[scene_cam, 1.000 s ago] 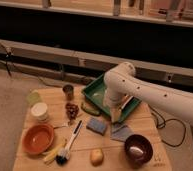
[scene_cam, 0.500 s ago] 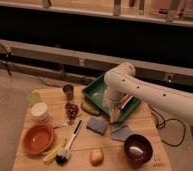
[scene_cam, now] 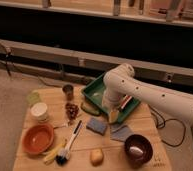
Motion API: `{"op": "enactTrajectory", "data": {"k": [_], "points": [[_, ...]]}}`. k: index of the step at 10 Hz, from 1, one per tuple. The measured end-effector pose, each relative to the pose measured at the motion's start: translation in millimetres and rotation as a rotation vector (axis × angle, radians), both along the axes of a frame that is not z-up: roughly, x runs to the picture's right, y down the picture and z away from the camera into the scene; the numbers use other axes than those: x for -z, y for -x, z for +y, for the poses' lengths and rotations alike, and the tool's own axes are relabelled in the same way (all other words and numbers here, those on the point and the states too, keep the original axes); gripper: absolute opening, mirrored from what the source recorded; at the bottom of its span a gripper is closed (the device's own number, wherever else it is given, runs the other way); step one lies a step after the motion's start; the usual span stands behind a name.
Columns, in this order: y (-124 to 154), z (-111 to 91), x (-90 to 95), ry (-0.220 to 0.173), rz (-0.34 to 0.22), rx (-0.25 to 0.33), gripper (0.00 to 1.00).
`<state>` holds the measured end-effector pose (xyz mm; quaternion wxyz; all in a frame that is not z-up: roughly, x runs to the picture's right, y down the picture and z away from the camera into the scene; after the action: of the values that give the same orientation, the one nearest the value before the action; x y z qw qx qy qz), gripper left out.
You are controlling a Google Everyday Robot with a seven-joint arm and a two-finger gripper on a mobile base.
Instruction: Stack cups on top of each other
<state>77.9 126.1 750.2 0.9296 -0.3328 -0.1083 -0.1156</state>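
- The orange bowl (scene_cam: 38, 138) sits near the front left of the table (scene_cam: 85, 145), the dark brown bowl (scene_cam: 138, 149) at the front right.
- The white cup (scene_cam: 40, 111) stands upright just behind the orange bowl, mouth up.
- The gripper (scene_cam: 113, 114) points down at the near edge of the green tray (scene_cam: 96, 90); I cannot tell whether it is clenched or released.
- The white arm (scene_cam: 155, 97) comes in from the right and bends down over the tray.
- The yellow-green cup (scene_cam: 33, 97) is behind the white one; its tilt is unclear.
- The metal cup (scene_cam: 68, 91) stands upright just left of the tray.
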Motion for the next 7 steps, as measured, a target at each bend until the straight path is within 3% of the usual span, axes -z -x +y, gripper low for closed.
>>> {"op": "enactTrajectory", "data": {"k": [2,3,5,7], "points": [[2,1,-1.2,0.003,0.000,-0.007,0.68],[1,0,-1.7,0.005,-0.003,-0.012,0.75],[10,-3,7.4,-0.001,-0.059,0.032,0.80],[39,-6,15.6,-0.006,-0.115,0.085,0.80]]}}
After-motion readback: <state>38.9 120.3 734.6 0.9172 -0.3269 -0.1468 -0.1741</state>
